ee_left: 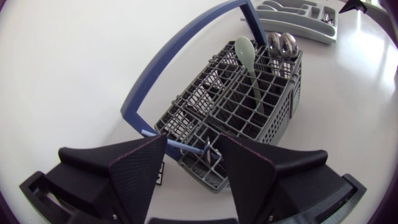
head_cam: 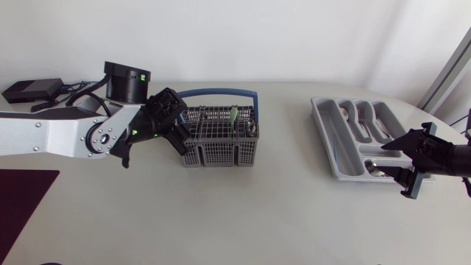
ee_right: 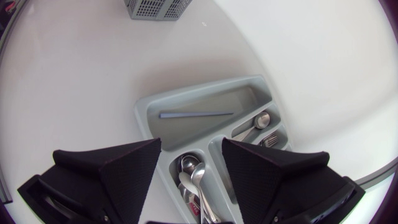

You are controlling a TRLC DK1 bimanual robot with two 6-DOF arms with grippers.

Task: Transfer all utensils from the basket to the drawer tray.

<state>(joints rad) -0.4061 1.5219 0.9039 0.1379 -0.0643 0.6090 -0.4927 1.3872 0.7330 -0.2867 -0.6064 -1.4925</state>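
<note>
The grey wire basket (head_cam: 221,147) with its blue handle (head_cam: 217,93) holds a pale green spoon (head_cam: 233,116) and metal spoons (head_cam: 252,129). My left gripper (head_cam: 184,138) is at the basket's left end. In the left wrist view its fingers (ee_left: 140,168) stand apart around a thin blue stick (ee_left: 186,148) at the near edge of the basket (ee_left: 249,106). My right gripper (head_cam: 386,160) hovers open over the near end of the grey drawer tray (head_cam: 327,143). Metal spoons (ee_right: 193,174) lie in a compartment under it, and a blue stick (ee_right: 196,114) lies in the wide compartment.
A black cylinder (head_cam: 126,79), a flat black box (head_cam: 33,90) and cables sit at the back left. A dark mat (head_cam: 22,199) lies at the front left. More cutlery (ee_right: 261,121) lies in the tray's far compartments.
</note>
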